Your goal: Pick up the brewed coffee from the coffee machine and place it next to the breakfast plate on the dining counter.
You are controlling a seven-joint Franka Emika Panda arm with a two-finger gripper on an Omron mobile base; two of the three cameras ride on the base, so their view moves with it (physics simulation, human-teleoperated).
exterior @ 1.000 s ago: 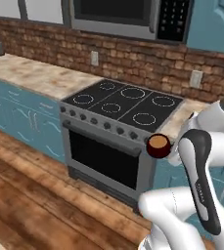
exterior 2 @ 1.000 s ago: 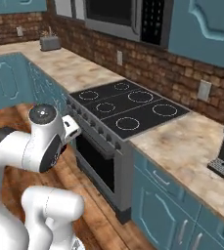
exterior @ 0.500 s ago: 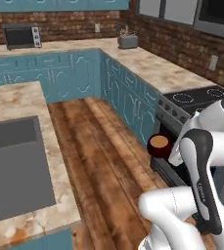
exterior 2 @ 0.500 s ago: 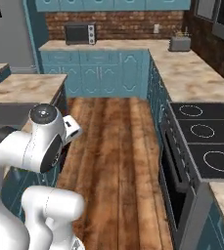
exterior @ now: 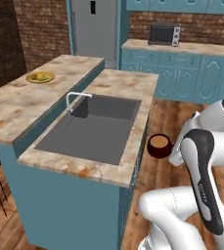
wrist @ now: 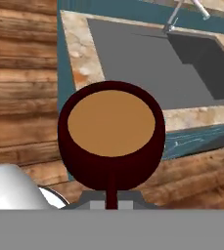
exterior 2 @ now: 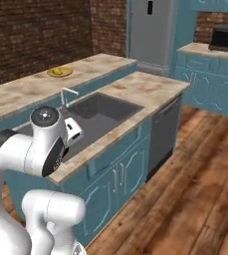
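The brewed coffee (wrist: pixel 111 134), a dark red mug full of brown liquid, hangs over the wooden floor beside the dining counter (exterior: pixel 15 102). My gripper (wrist: pixel 112 199) is shut on its handle. In the left base view the mug (exterior: pixel 159 145) sits just left of my wrist, level with the counter's near corner. The breakfast plate (exterior: pixel 40 77), yellow-rimmed, rests on the raised far side of the counter (exterior 2: pixel 150 89), beyond the inset sink (exterior: pixel 94 127). The right base view shows the plate (exterior 2: pixel 59 72) left of centre. The coffee machine is out of view.
A faucet (exterior: pixel 74 100) stands at the sink's far edge (exterior 2: pixel 93 112). A grey fridge (exterior: pixel 94 29) and a microwave (exterior: pixel 163 34) on teal cabinets line the back wall. A dishwasher front (exterior 2: pixel 163 134) faces the wooden floor (exterior 2: pixel 200 189).
The base has turned, so both base views have swung from the stove and brick wall round to the dining counter. The mug stays in my shut gripper.
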